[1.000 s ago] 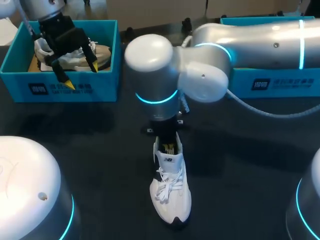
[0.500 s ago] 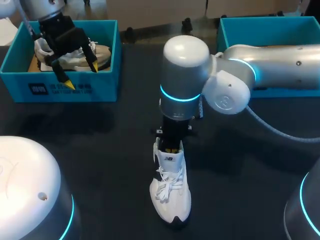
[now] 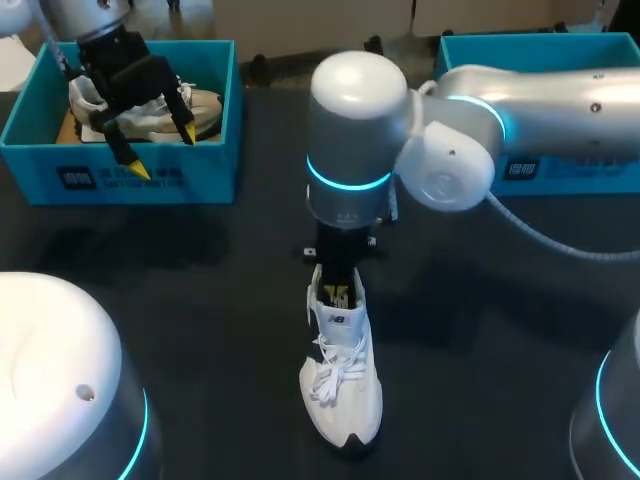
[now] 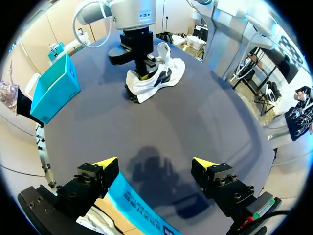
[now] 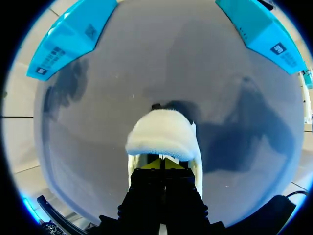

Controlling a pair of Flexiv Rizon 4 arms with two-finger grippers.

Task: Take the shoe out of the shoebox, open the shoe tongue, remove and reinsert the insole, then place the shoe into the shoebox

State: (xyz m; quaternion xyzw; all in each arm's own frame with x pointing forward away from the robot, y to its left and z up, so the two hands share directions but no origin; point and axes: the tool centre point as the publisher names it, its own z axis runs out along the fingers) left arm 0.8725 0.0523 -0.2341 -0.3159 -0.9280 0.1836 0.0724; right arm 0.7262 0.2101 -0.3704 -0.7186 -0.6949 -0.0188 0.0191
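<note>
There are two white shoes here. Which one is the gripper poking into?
The shoe standing on the table: the right gripper has its tips inside its opening. The other shoe lies in the blue box.

Soft room light falls from above. The dark table (image 3: 220, 300) shows broad, soft shadows under the right arm (image 3: 520, 100). The white shoe (image 3: 345, 395) looks very bright, and the arm's shell has a mild glare.
</note>
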